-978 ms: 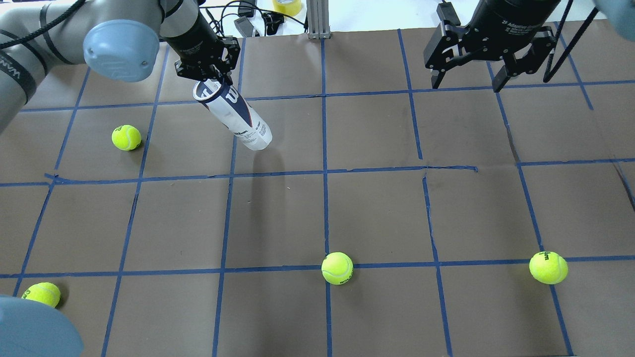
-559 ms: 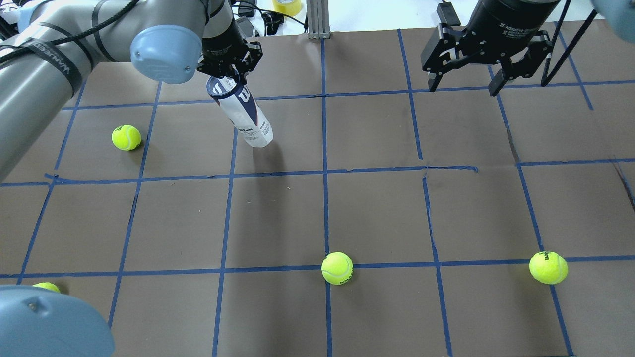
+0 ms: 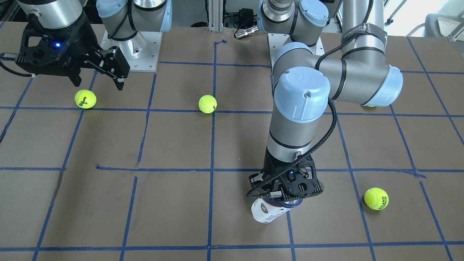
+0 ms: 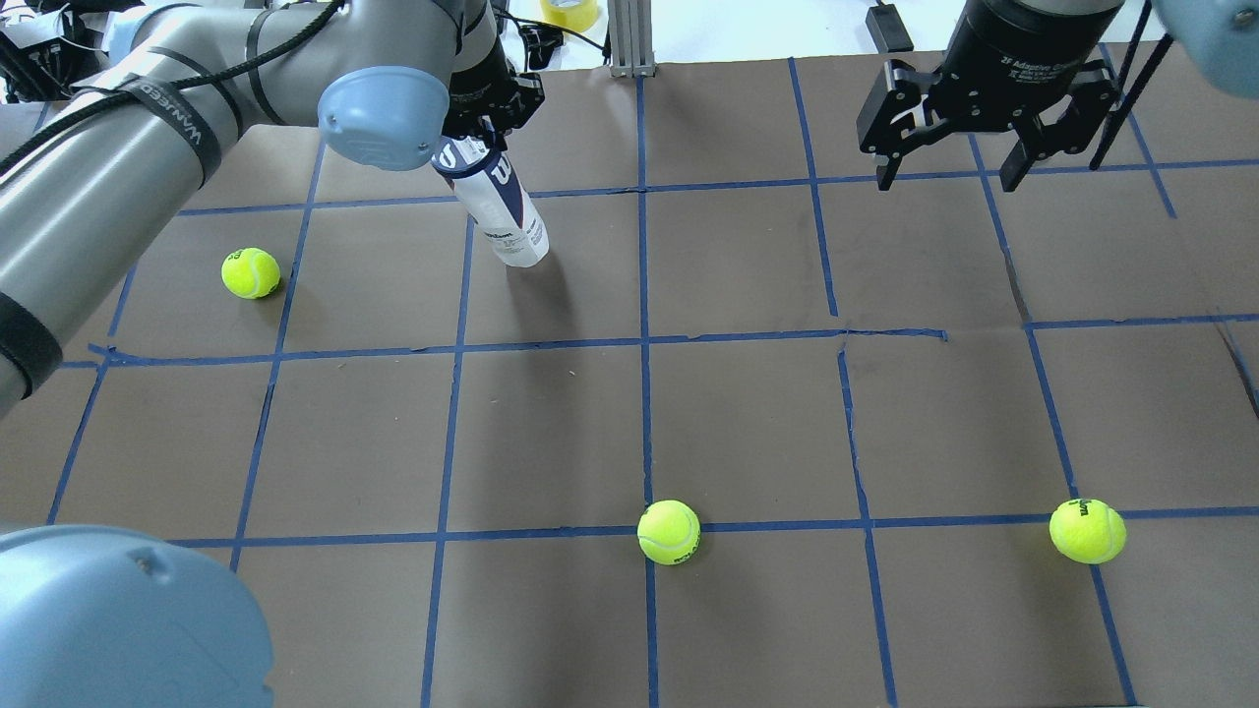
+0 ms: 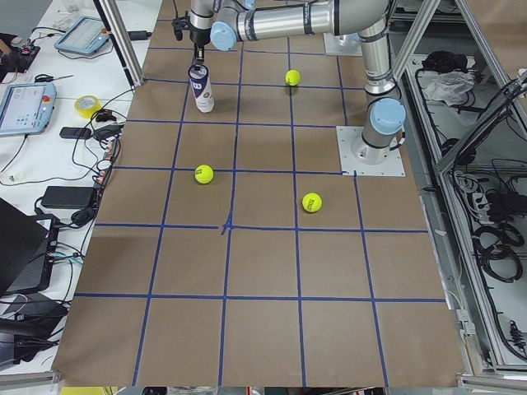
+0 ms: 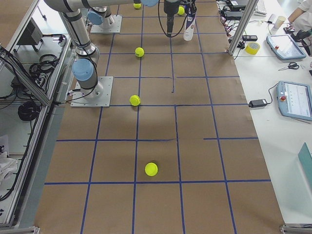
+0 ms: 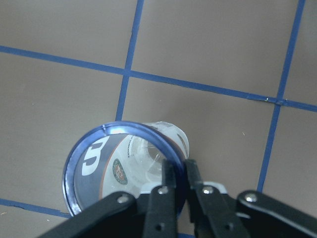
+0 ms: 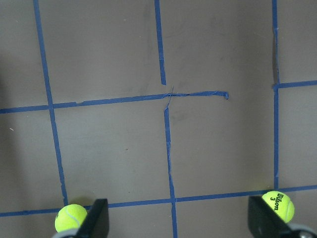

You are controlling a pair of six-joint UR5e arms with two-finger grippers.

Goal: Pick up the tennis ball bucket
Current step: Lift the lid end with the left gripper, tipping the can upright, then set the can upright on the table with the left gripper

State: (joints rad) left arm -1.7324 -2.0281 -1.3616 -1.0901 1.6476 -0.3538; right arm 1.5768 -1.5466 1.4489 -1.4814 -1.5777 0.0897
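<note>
The tennis ball bucket (image 4: 500,206) is a slim clear can with a white and navy label and a "W" logo. It stands almost upright, slightly tilted, a little left of the middle of the table, its base at or just above the brown paper. My left gripper (image 4: 480,141) is shut on its blue top rim, one finger inside and one outside, as the left wrist view (image 7: 178,171) shows. The can also shows in the front-facing view (image 3: 269,213) below the left gripper (image 3: 284,197). My right gripper (image 4: 952,182) is open and empty, hovering at the far right.
Loose yellow-green tennis balls lie on the gridded paper: one at left (image 4: 251,272), one at near centre (image 4: 669,532), one at near right (image 4: 1087,531). Cables and a tape roll (image 4: 570,12) lie beyond the far edge. Two balls (image 8: 71,218) (image 8: 278,206) show under the right gripper.
The left arm swung right and farther away, tipping the can from a strong lean to nearly upright. The right gripper shifted slightly right and stayed open.
</note>
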